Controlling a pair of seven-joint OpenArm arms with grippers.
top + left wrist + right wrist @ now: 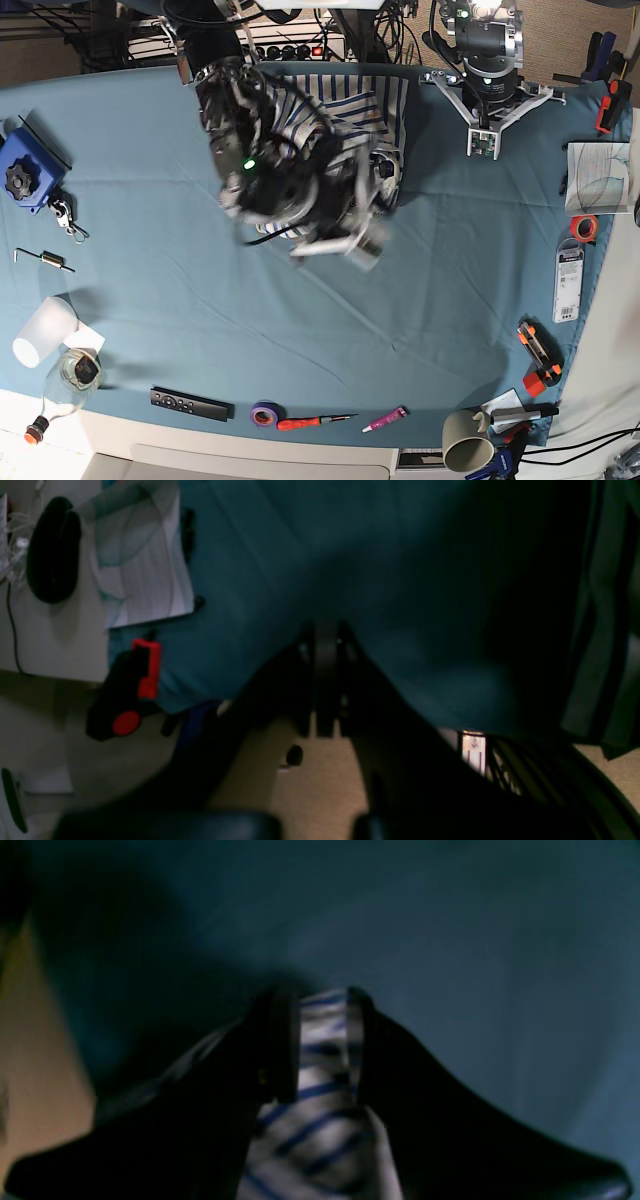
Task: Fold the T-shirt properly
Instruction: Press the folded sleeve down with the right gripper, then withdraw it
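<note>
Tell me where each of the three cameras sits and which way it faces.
Left wrist: behind the left hand, shut and empty; looks along it over the teal table cover, table edge and floor.
Right wrist: behind the right hand, closed on the striped T-shirt.
Base: overhead, looking down on the table; both arms show, the right one blurred.
Shared: shirt and right hand appear in base and right wrist.

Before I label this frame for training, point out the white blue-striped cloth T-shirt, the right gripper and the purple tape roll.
white blue-striped cloth T-shirt (355,105): base view, flat striped body.
right gripper (322,1040): right wrist view, between its fingertips, shut on cloth.
purple tape roll (264,413): base view, ring's rim.
</note>
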